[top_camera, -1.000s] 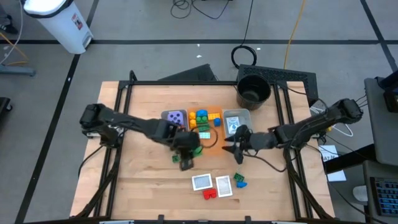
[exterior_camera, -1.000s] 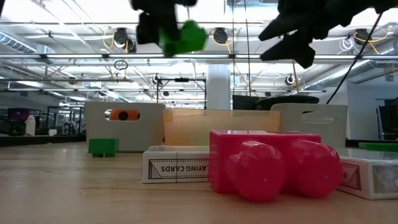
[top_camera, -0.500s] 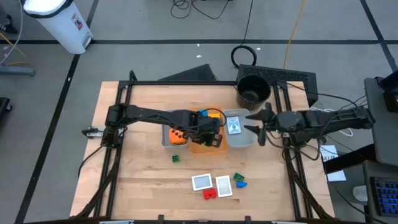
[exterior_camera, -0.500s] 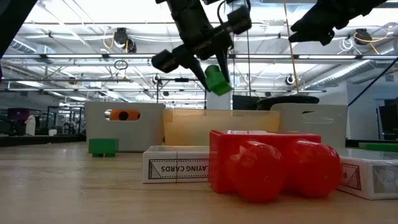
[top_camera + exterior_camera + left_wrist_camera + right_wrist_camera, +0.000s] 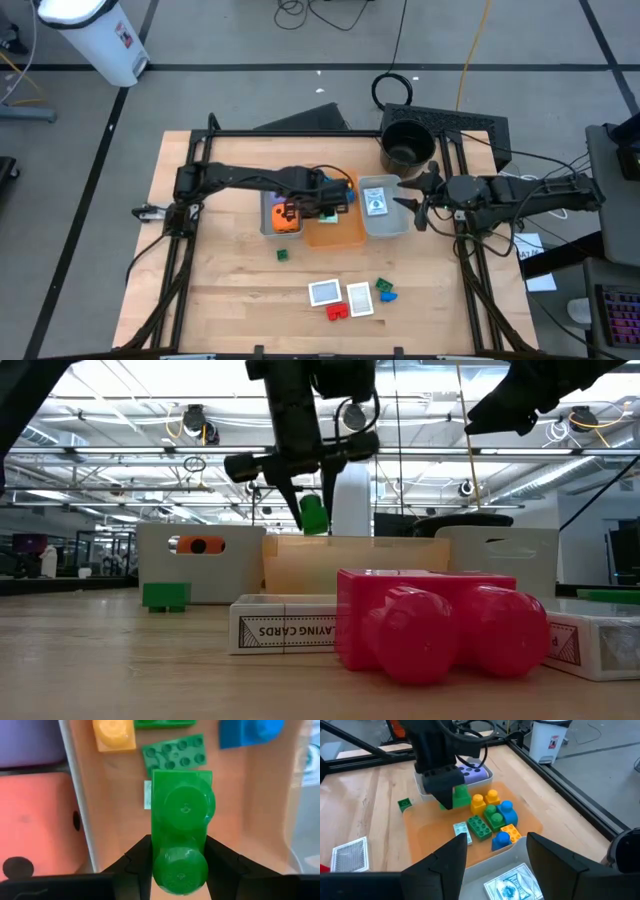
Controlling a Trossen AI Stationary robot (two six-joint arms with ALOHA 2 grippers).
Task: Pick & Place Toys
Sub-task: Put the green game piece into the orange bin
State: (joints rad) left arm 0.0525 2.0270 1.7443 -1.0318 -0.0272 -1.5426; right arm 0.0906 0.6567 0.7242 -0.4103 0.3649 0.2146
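Brick over tray: the green brick (image 5: 181, 830) hangs in the left gripper (image 5: 305, 510), above the orange tray (image 5: 340, 232) and clear of the pieces lying in it; the drop is straight down.
Long axis: in the left wrist view the brick's two studs run in line away from the wrist, so its long side lies along the fingers, not across them.
Left fingers: pinched on the brick's two long flanks, near the end closest to the wrist; the far end juts out past the fingertips (image 5: 141, 855).
Nearer arm: the left arm reaches across from its side of the table to the tray; the right gripper (image 5: 418, 203) waits beyond the grey tray (image 5: 392, 226), well apart from the brick.
Right fingers: spread, with nothing between them.
Landing spot: judged from the left wrist view, a pale blue brick lies partly hidden right under the brick, beside a flat green plate (image 5: 174, 753), a yellow brick (image 5: 115, 735) and a blue brick (image 5: 250, 732).
Brick's look: bright green glossy plastic, two round studs on top, an oblong body, no marks visible.
Toys not yet placed: a small green brick (image 5: 283, 255), two cards (image 5: 324, 292), a red brick (image 5: 337, 311) and a green-and-blue pair (image 5: 385, 290) lie on the table (image 5: 220, 290) nearer the front edge.
Orange die: it sits in the tray next to the orange one (image 5: 285, 218).
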